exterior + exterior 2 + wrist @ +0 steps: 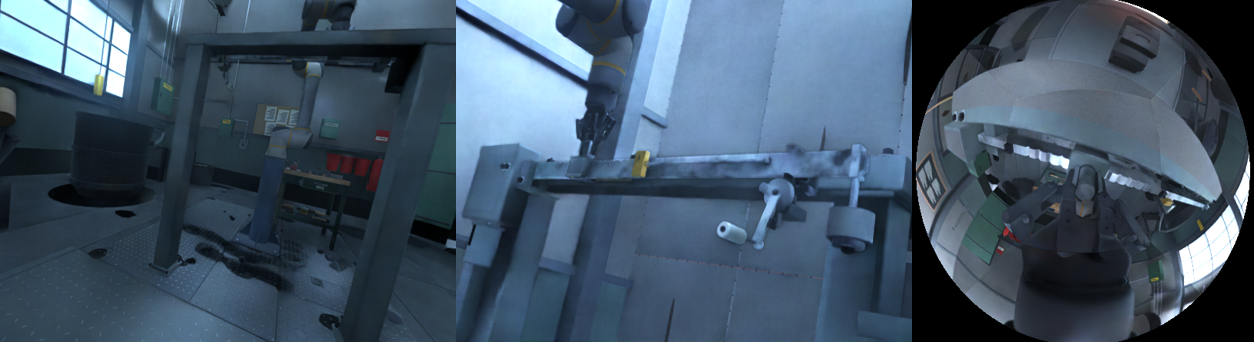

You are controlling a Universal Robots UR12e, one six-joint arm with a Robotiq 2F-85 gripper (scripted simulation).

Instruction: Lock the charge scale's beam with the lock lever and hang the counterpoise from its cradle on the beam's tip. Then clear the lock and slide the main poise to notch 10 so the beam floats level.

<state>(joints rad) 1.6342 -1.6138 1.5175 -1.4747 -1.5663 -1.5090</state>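
The grey main poise (577,165) sits on the left end of the scale beam (696,167), left of a yellow marker (641,163). The poise's upright knob (1084,185) is held by my closed gripper (587,147), which comes down on it from above. The beam lies about level across the steel frame. The notched edge of the beam (1043,156) runs behind the fingers in the wrist camera. The counterpoise (851,227) hangs from a rod at the beam's right tip. The lock lever (767,215) hangs down below the pivot, with a white cylinder (731,232) beside it.
The grey box (498,182) at the frame's left end stands close to the poise. The frame's posts (176,154) carry the scale high above the plate floor. A workbench (316,184) and a dark vat (110,154) stand below.
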